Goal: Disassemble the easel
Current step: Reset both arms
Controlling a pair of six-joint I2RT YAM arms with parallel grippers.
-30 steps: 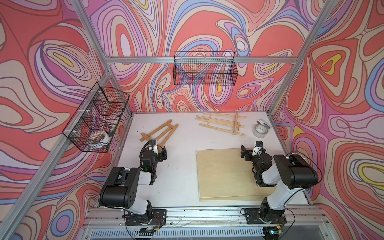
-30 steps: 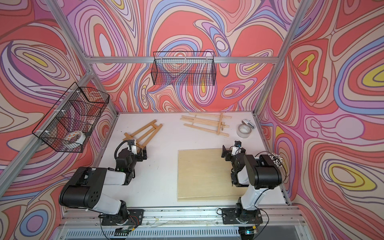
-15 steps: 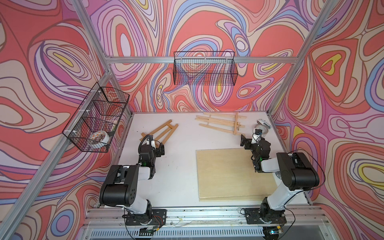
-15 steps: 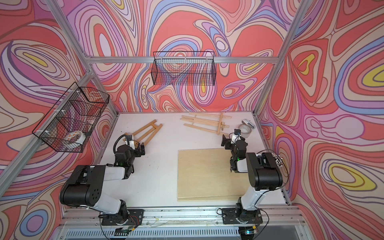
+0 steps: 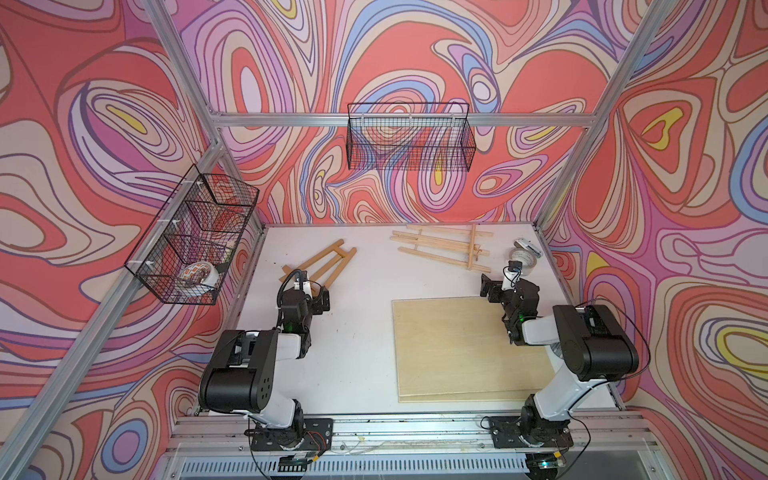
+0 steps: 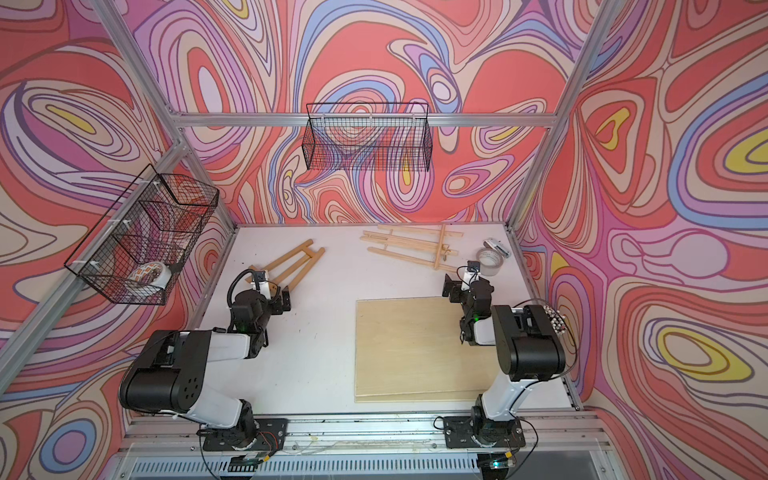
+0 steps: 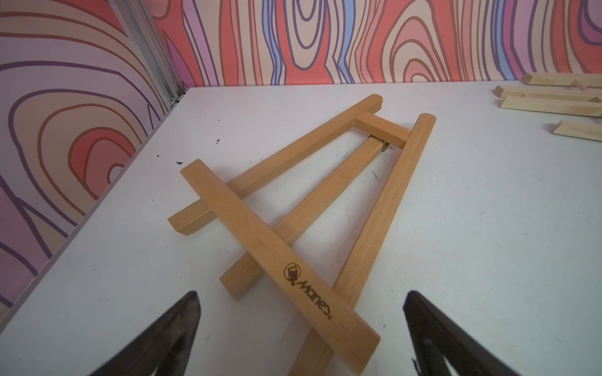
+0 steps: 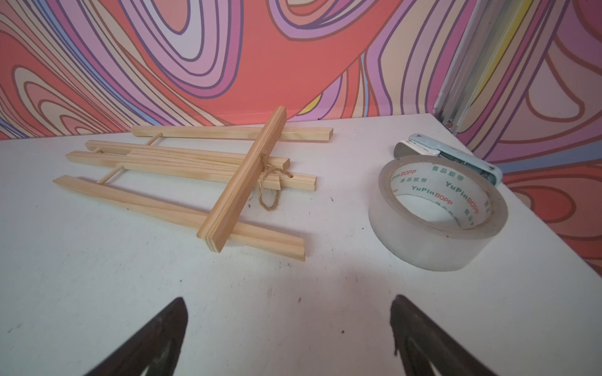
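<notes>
White tabletop [image 7: 488, 228] is lying beneath me as I am hovering my left gripper [image 7: 301, 293], fingers spread wide and empty, at the beech easel [image 7: 260, 241]'s near end, my right gripper [image 8: 288, 299] equally agape short of the pale easel [image 8: 241, 182] farther back, so I am judging the first grasp is pending, calling for closing on a crossbar

the easel crossbar [image 7: 277, 257] reads "maries"; the tape roll [image 8: 430, 242] reads "yupin bopp" inside.

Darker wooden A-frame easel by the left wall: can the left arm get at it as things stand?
Probably yes. The darker wooden A-frame easel lies flat on the white table just ahead of the open left hand, with nothing lying between them.
</notes>
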